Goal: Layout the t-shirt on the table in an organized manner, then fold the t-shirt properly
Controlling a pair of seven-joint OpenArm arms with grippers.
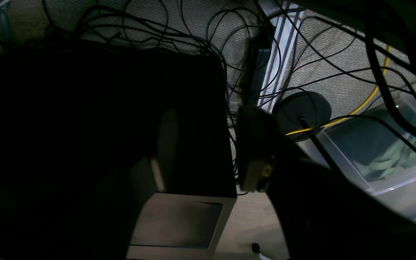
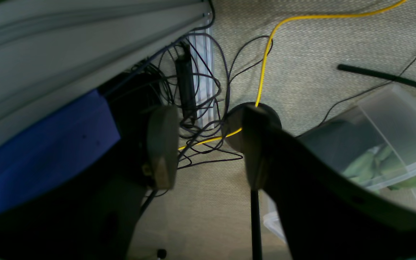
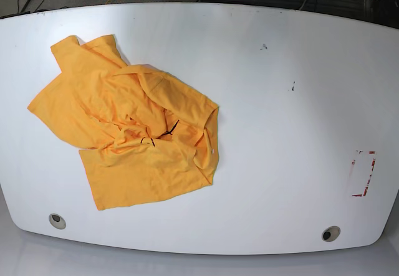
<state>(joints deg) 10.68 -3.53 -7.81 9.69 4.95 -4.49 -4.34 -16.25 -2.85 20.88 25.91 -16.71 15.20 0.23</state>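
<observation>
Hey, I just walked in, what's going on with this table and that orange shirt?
Nothing is handling the orange-yellow cloth t-shirt right now. It lies crumpled and bunched on the left part of the glossy white table in the base view, not yet laid flat or folded. Both arms are off the tabletop: the left pincer and right pincer hang open and empty over the carpeted floor with its cables.

Overhead base; floorward wrist cameras
</observation>
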